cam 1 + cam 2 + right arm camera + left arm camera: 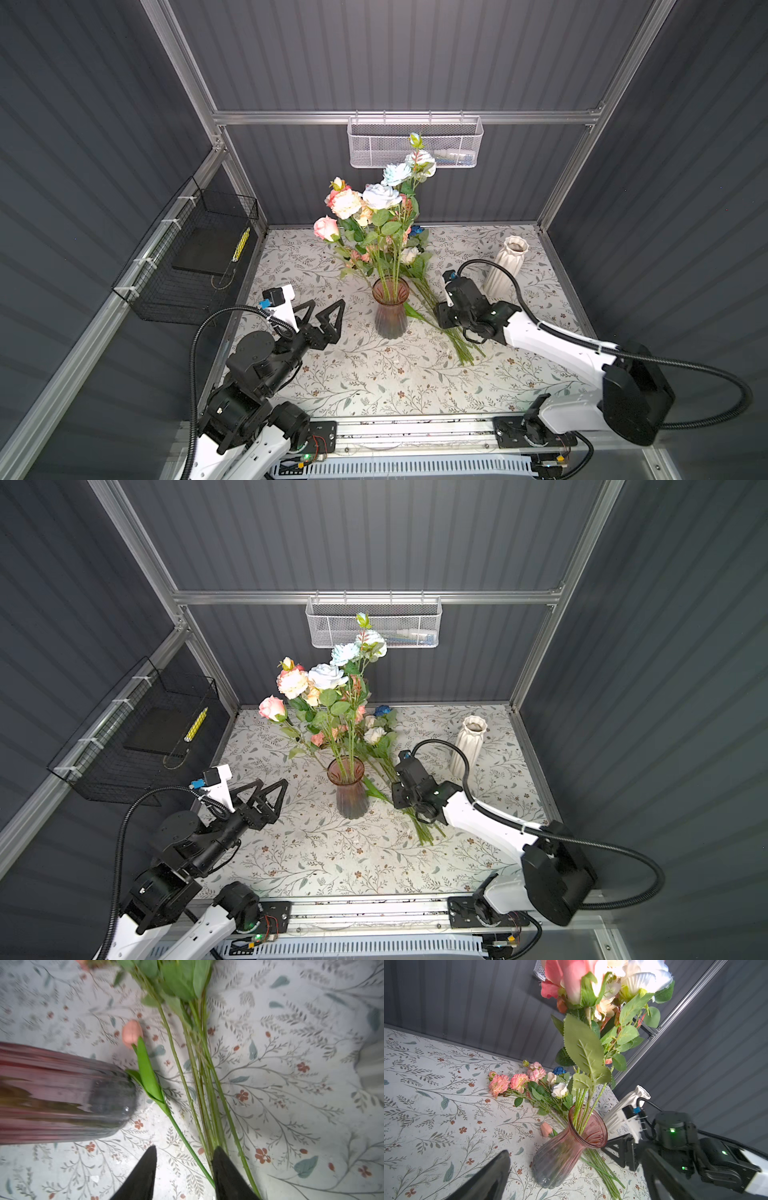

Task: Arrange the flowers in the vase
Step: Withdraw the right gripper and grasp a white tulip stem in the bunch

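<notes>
While pastel flowers (380, 195) stand in the pink vase (390, 316), more lying right, left hand (327, 303) spread wide, right hand (185, 1148) parted astride stems (199, 1084)

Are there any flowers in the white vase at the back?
No, in a top view the white vase stands empty, while the upright flowers sit in the pink glass vase.

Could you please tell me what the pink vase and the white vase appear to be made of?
Pink vase: likely tinted glass, glossy and ribbed; the stems show through its wall. White vase: probably matte ceramic, opaque with folded ridges, though plastic cannot be ruled out.
</notes>
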